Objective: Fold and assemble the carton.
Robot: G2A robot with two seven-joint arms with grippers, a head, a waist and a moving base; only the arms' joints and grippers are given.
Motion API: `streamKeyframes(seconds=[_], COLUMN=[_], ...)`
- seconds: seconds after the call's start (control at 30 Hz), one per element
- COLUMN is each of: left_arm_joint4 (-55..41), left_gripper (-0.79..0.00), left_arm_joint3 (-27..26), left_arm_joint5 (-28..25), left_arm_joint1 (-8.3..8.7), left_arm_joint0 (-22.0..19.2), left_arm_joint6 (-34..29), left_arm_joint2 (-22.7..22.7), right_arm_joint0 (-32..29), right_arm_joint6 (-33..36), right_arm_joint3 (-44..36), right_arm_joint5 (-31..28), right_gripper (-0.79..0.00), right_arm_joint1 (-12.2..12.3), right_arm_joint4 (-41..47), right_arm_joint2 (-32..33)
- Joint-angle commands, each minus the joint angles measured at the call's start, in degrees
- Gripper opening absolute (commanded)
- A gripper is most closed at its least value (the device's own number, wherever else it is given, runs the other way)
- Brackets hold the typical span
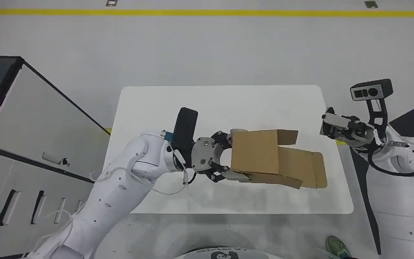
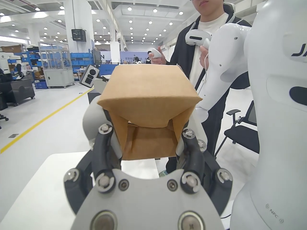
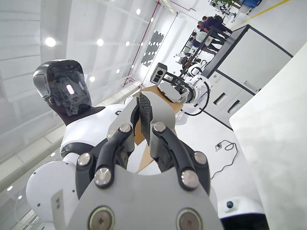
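A brown carton [image 1: 265, 155] is held in the air above the middle of the white table [image 1: 194, 110], partly folded, with loose flaps spread toward the right end. My left gripper [image 1: 231, 155] is shut on the carton's left end. In the left wrist view the carton [image 2: 146, 92] sits between the two fingers [image 2: 96, 113], its open end facing the camera with a flap folded inward. My right gripper [image 1: 326, 123] hangs above the table's right edge, apart from the carton. Its fingers [image 3: 144, 106] are pressed together with nothing between them; the carton [image 3: 144, 154] shows behind.
A grey cabinet [image 1: 39, 129] stands on the floor left of the table. A black chair [image 2: 242, 132] is behind the table on the robot's side. Bare tabletop lies on the far side and near side of the carton.
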Motion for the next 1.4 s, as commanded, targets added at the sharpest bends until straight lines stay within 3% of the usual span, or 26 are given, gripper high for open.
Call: streamKeyframes(seconds=[0.0,0.53,1.37], left_arm_joint4=[-0.02,-2.09,0.53], left_gripper=[-0.785,-0.785,-0.785], left_arm_joint3=[-0.02,0.21,-0.66], left_arm_joint5=[0.04,-0.48,1.8], left_arm_joint1=[0.01,-0.8,-1.03], left_arm_joint0=[0.02,0.48,1.59], left_arm_joint6=[-0.03,2.62,-1.19], left_arm_joint2=[-0.02,1.22,0.22], right_arm_joint0=[-0.01,0.94,3.74], right_arm_joint6=[-0.02,-0.05,0.99], right_arm_joint3=[-0.01,-4.11,-4.57], right_arm_joint5=[0.01,2.94,4.18], right_gripper=[-0.785,-0.785,-0.785], right_arm_joint1=[0.0,-0.19,-0.36], right_arm_joint4=[0.0,0.41,-2.19], right_arm_joint2=[0.0,-3.86,-9.65])
